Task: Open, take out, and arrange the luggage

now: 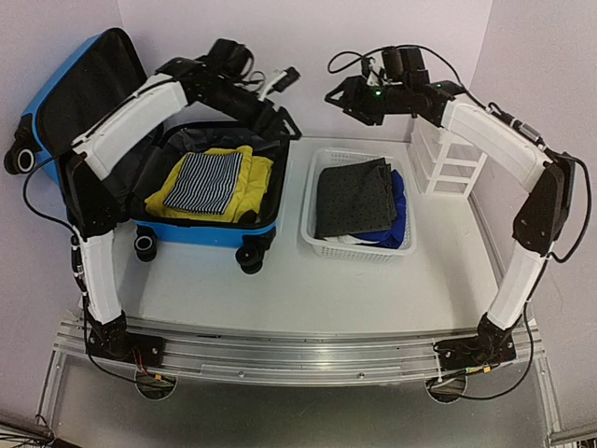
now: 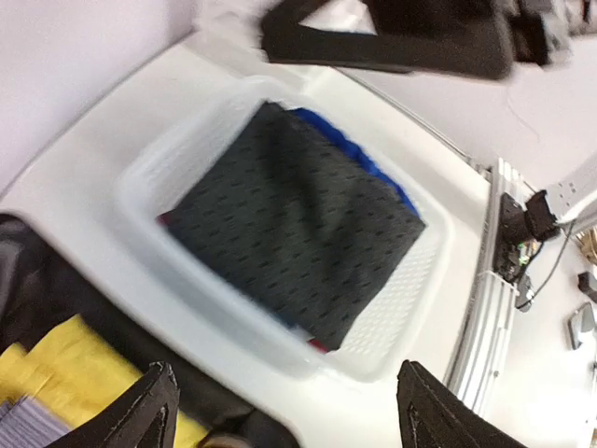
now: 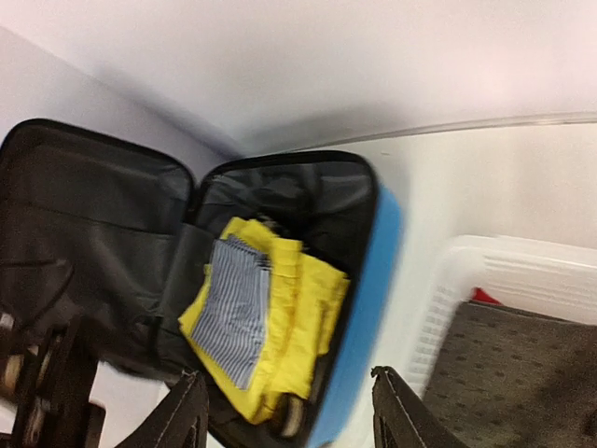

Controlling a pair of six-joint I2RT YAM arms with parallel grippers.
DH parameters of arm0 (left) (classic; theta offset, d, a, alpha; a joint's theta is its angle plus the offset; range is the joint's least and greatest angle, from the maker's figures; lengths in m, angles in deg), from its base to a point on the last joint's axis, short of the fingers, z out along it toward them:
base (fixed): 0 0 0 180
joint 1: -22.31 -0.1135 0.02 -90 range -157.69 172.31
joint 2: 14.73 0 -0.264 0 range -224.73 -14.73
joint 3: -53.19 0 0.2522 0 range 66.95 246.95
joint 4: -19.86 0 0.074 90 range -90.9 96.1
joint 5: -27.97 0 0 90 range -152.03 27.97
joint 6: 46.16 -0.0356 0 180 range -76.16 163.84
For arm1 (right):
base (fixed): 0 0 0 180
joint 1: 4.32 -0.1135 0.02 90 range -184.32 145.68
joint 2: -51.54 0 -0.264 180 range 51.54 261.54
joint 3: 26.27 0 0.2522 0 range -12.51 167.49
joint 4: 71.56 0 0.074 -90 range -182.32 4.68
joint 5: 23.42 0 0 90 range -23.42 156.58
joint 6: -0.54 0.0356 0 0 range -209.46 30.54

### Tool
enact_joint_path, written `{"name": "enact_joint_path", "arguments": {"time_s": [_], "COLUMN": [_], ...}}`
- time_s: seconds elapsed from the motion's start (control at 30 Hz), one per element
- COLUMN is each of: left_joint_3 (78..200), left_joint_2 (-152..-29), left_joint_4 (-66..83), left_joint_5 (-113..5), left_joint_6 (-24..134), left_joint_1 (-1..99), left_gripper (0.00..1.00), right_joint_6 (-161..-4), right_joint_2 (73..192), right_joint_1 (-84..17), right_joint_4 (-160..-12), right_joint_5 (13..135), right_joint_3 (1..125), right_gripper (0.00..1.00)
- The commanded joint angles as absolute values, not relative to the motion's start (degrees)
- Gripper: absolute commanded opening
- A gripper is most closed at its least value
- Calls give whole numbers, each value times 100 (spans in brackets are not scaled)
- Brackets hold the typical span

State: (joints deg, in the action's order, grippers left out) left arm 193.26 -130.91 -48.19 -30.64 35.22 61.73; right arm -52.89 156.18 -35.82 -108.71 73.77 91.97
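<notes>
The luggage [image 1: 215, 233], a bright blue hard-shell suitcase, lies open at the left with its black-lined lid [image 1: 84, 84] raised. Inside lies a folded yellow garment [image 1: 256, 182] with a striped folded cloth [image 1: 207, 182] on top. The right wrist view shows the same blue shell [image 3: 373, 280], yellow garment [image 3: 308, 308] and striped cloth [image 3: 233, 308]. My left gripper [image 1: 287, 126] [image 2: 294, 415] hangs open and empty over the suitcase's right edge. Above the basket's far end, my right gripper [image 1: 334, 96] [image 3: 291, 420] is open and empty, pointing left toward the suitcase.
A white slatted basket [image 1: 354, 252] [image 2: 187, 271] [image 3: 438, 317] stands right of the suitcase. It holds a dark grey patterned cloth [image 1: 353, 196] [image 2: 298, 224] over a blue one [image 1: 399, 210] [image 2: 373, 168]. A white drawer unit [image 1: 448, 159] stands at the back right.
</notes>
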Motion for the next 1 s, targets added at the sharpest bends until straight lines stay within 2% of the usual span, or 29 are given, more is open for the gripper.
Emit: {"name": "enact_joint_path", "arguments": {"time_s": [0.0,0.1,0.23,0.4,0.6,0.77,0.97], "left_joint_3": [18501,17801,16891,15837,15219,15218,15080], "left_joint_2": [-11888,-11403,-11067,-11087,-11443,-12014,-12307], "left_joint_4": [-5430,-5295,-4877,-4398,-3869,-3689,-3506], "left_joint_5": [-3213,-3268,-3668,-3924,-4110,-4054,-3192], "left_joint_6": [3300,3456,3799,4012,3979,4109,4231], "left_joint_1": [4954,3933,2866,2280,2171,2020,2022], "left_gripper": [79,76,71,69,69,64,43], "right_joint_6": [-4463,-4077,-3642,-3171,-2992,-2867,-2974], "right_joint_2": [16512,17318,18592,19908,20613,20655,20586], "right_joint_1": [-4184,-4537,-4984,-5420,-5612,-5634,-5637], "right_joint_4": [-10014,-9553,-9474,-9414,-9323,-9364,-9665], "right_joint_5": [7424,7469,7560,7352,7104,6916,6686], "right_joint_3": [9853,10465,11868,13045,13296,13036,12853], "right_gripper": [53,50,48,46,44,43,42]}}
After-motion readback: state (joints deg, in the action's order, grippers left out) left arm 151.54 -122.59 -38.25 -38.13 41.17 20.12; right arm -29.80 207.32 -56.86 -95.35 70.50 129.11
